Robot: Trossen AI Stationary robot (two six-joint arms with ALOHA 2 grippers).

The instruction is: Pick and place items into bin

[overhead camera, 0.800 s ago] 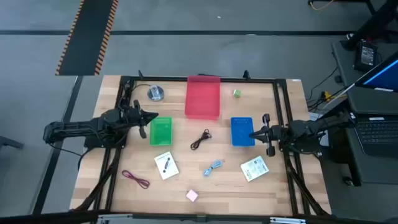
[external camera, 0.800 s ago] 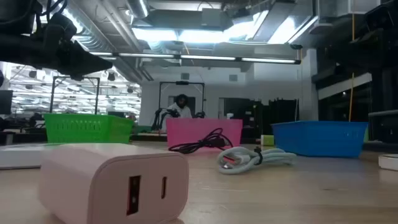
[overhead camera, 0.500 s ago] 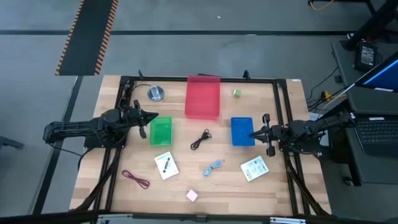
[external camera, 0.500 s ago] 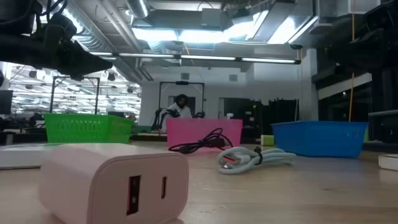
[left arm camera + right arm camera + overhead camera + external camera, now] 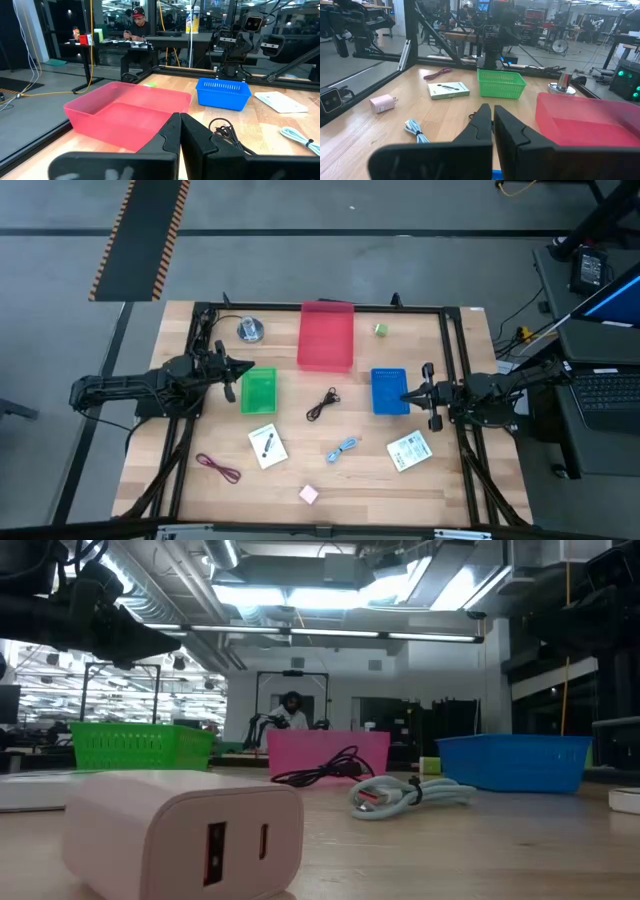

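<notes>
Looking straight down, I have the left claw [image 5: 243,369] closed and empty well above the green bin's [image 5: 259,391] rim, on the desk's [image 5: 160,470] left side. The right claw [image 5: 405,395] is likewise pinched shut on nothing, well above the blue bin's [image 5: 388,391] right edge. A red bin [image 5: 326,336] sits at the far middle, beside a silver disc [image 5: 250,330] and a green cube [image 5: 381,329]. Open wood runs between the bins and the near edge, where the items lie well apart: black cable [image 5: 321,403], white card [image 5: 267,445], blue cable [image 5: 343,447], second card [image 5: 408,450], maroon cable [image 5: 218,468], pink cube [image 5: 308,494].

From desk height, the pink cube [image 5: 185,833] fills the near left corner; black cable [image 5: 325,769] and blue cable [image 5: 410,794] lie ahead of the three bins, with bare wood between them.

My left wrist camera shows its fingers [image 5: 167,137] pressed together, the red bin [image 5: 127,113] just ahead, the blue bin [image 5: 223,93] beyond.

My right wrist camera shows fingers [image 5: 480,125] together, with the green bin [image 5: 501,83], a white card [image 5: 448,90], the pink cube [image 5: 382,103] and the blue cable [image 5: 415,129] across clear wood.
</notes>
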